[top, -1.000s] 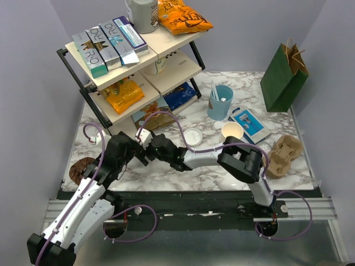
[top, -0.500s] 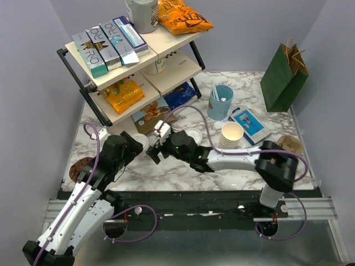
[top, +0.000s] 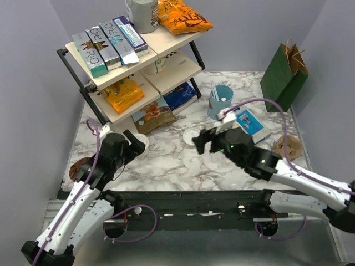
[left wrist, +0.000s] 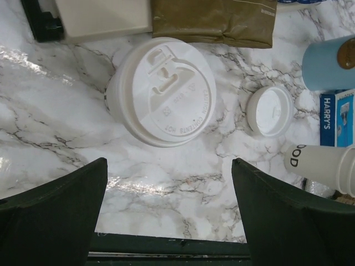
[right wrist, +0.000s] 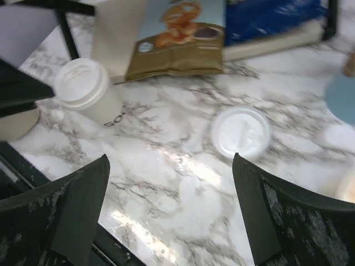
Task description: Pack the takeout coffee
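- The whole marble table (top: 183, 166) is viewed from high above and behind the arm bases, facing down and forward toward the shelf rack (top: 178, 69).
- The takeout coffee (left wrist: 161, 91) is seen from close above by the left wrist camera, which is pointed down at a slant.
- A slanted, somewhat blurred view toward the rack's foot is given by the right wrist camera.
- The takeout coffee and a loose white lid (right wrist: 241, 132) are shared by all three views.

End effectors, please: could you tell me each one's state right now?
Left end effector: open, holding nothing.
Right end effector: open, holding nothing.
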You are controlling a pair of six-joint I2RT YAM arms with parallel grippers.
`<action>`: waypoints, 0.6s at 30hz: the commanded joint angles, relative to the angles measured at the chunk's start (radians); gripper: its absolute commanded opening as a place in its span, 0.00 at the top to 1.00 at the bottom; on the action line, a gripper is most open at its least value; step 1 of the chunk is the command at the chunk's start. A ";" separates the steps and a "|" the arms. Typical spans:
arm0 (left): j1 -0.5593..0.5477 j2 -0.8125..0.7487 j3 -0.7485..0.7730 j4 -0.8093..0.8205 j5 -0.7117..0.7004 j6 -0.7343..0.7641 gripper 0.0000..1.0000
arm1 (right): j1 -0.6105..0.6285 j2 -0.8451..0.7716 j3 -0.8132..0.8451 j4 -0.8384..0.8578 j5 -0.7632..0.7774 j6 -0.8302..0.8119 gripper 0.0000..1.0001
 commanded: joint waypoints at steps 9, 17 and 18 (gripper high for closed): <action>-0.012 0.091 0.002 0.243 0.164 0.104 0.01 | -0.775 -0.219 0.025 -0.627 0.031 0.246 0.00; -0.015 0.151 -0.033 0.407 0.253 0.150 0.01 | -1.131 -0.093 0.029 -0.629 -0.020 0.165 0.15; -0.015 0.151 -0.040 0.424 0.259 0.161 0.01 | -1.157 -0.076 0.035 -0.636 -0.033 0.167 0.17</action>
